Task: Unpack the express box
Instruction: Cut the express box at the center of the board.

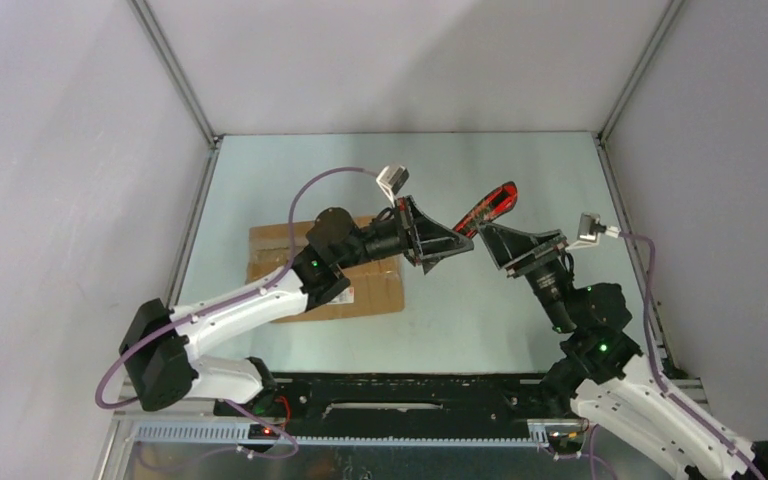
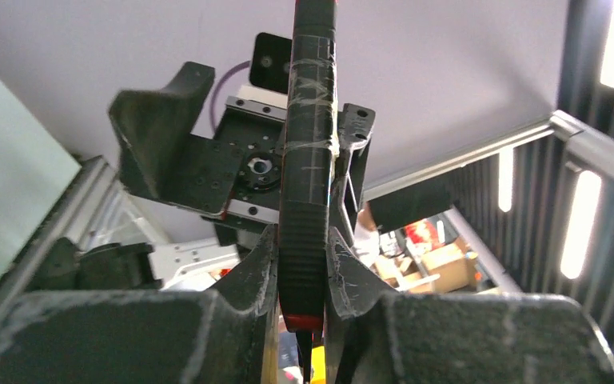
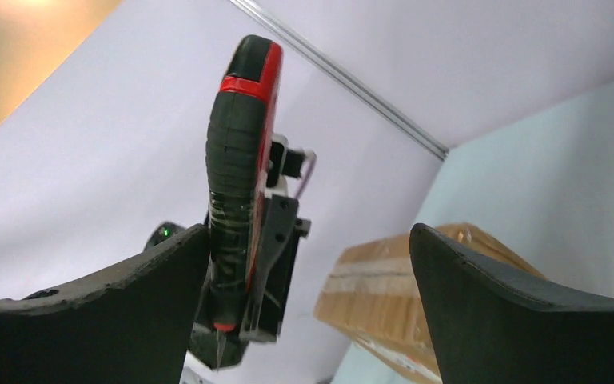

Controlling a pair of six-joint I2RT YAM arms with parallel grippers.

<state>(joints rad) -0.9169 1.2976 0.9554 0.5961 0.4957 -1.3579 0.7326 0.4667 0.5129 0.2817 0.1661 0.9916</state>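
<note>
Clamped in left end effector [image 1: 450, 246]: red-black utility knife [image 1: 488, 205], raised over tabletop [image 1: 480, 320] middle. Just beside it, right end effector [image 1: 495, 250] spread wide, empty. Closed brown corrugated cardboard express box [image 1: 375, 290] lying near left edge; seam cutting, unpacking judged undone.

Box [image 1: 378, 288]: brown corrugated cardboard, oblong, lying flat on table [image 1: 480, 320], flaps look shut. Sits at 9 o'clock from table centre, long axis roughly 9-to-3, slightly skewed. Clear tape across top. Small white label near its 5 o'clock edge. Middle partly hidden.
</note>
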